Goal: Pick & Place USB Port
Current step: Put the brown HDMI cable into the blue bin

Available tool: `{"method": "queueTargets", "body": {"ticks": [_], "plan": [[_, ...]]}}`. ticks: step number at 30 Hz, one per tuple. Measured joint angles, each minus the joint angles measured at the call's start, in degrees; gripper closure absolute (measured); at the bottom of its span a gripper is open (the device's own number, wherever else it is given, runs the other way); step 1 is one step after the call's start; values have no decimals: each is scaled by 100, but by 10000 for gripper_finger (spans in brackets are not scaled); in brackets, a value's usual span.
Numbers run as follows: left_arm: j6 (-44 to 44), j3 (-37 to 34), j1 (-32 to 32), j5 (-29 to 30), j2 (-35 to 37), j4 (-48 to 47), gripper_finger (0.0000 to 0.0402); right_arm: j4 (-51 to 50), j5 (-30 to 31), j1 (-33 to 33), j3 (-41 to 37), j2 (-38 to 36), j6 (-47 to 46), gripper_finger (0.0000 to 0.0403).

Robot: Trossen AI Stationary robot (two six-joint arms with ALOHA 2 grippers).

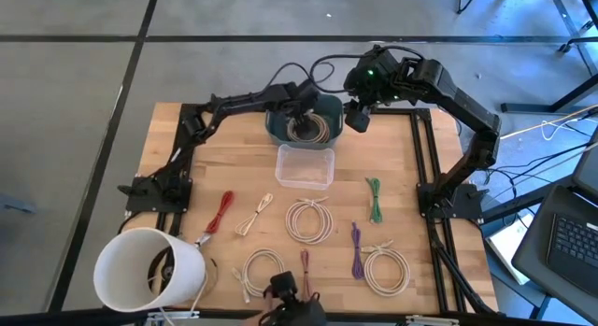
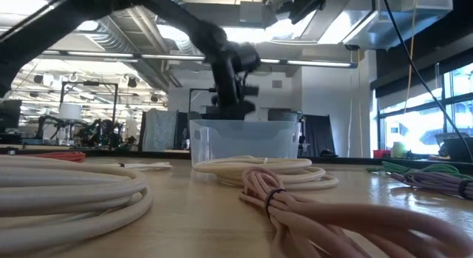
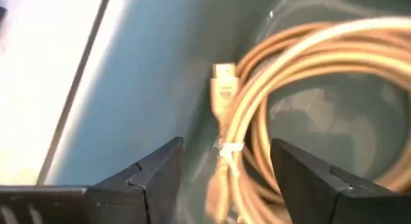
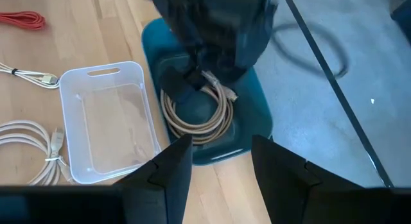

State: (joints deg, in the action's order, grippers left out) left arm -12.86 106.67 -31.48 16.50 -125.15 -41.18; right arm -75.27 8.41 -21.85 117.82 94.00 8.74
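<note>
The coiled beige USB cable (image 4: 196, 112) lay inside the teal bin (image 4: 257, 121), which stood just behind the clear plastic tray (image 4: 109, 121). The left gripper (image 3: 225, 172) hung directly over that coil within the bin, fingers spread apart and holding nothing. The right gripper (image 4: 221, 163) hovered high beside the bin's right edge, its jaws likewise released and empty.

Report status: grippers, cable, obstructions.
Left gripper open, down in teal bin, straddling tan cable coiled there. Right gripper open, hovering beside bin. Clear tray empty. Nothing blocking.
</note>
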Motion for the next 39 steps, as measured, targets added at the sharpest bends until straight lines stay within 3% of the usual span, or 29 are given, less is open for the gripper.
{"method": "queueTargets", "body": {"ticks": [10, 20, 24, 28, 31, 35, 39], "plan": [[536, 2, 253, -204, 2044, -917, 182, -17, -1, 0, 0, 0, 12, 240], [2265, 11, 694, -2135, 4309, -2607, 184, -85, -1, 0, 0, 0, 73, 240], [2956, 13, 1188, -2505, 4882, -3111, 186, -87, -1, 0, 0, 0, 73, 240], [3386, 13, 1930, -2373, 5054, -3501, 187, -87, -1, 0, 0, 0, 73, 240], [3599, 13, 2512, -1854, 4964, -3563, 187, -85, -1, 0, 0, 0, 74, 240], [3577, 13, 3048, -1291, 4518, -3558, 187, -60, -1, 0, 0, 0, 74, 240], [3139, 11, 3276, -1404, 3806, -3638, 187, -13, -1, 1, 0, 0, 71, 240]]}}
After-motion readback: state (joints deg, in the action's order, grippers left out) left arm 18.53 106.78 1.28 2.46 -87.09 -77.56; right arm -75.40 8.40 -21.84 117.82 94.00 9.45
